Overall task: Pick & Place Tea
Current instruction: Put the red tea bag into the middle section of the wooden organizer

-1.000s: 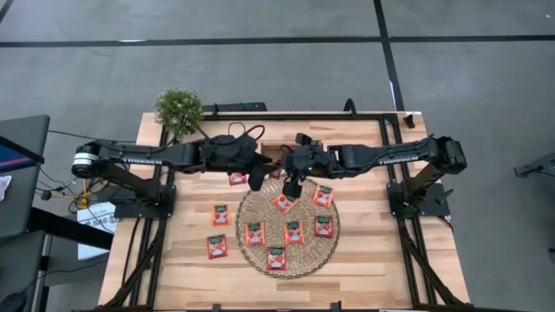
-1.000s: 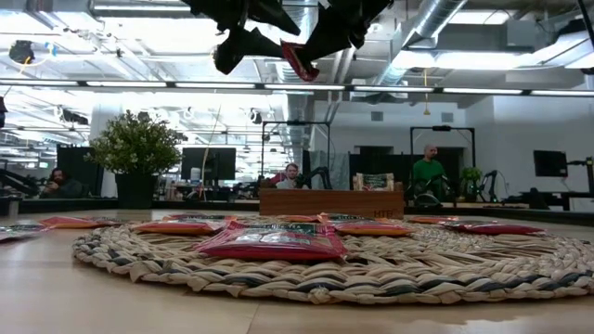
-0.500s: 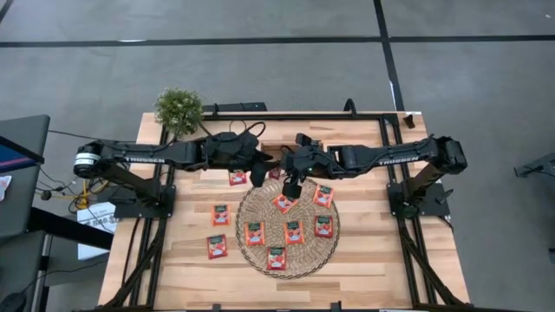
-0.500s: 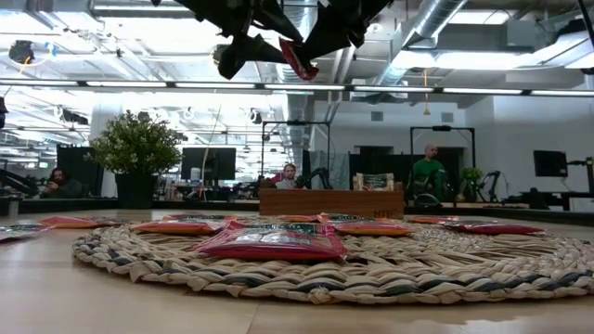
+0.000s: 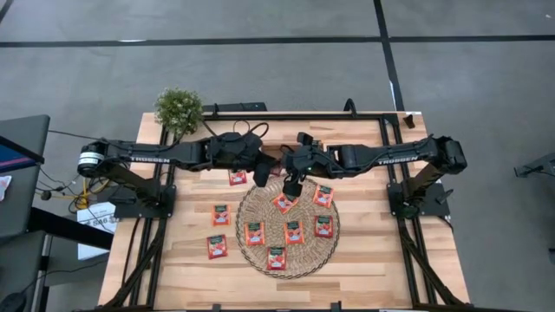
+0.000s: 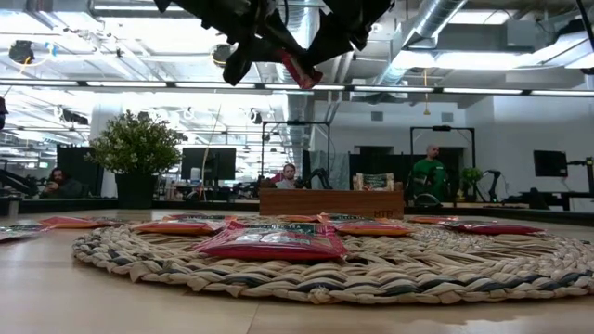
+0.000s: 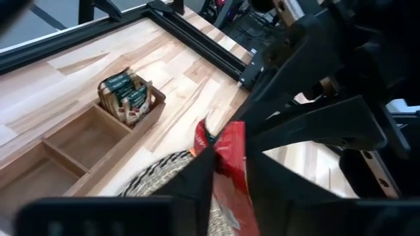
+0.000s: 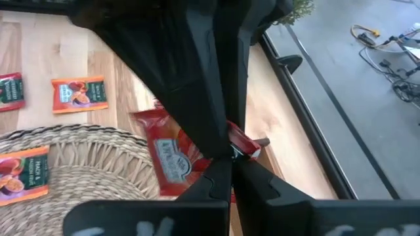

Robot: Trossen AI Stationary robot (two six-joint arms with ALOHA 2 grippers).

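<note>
My left gripper [image 5: 260,171] is up in the air over the mat's [image 5: 260,251] back edge, and I can't tell whether its fingers have got hold of anything yet. Right against it is my right gripper [image 5: 292,186], pressed together on one red sachet [image 6: 299,70], held well above the bench [image 5: 191,260]. Both grippers meet at that sachet. The other sachets lie flat: three [image 5: 220,215] on the bare bench left of the mat, six [image 5: 294,231] on the mat itself. The wooden tray [image 7: 79,141] sits behind the mat near the back edge, with a few packets [image 7: 126,95] standing in one end compartment.
</note>
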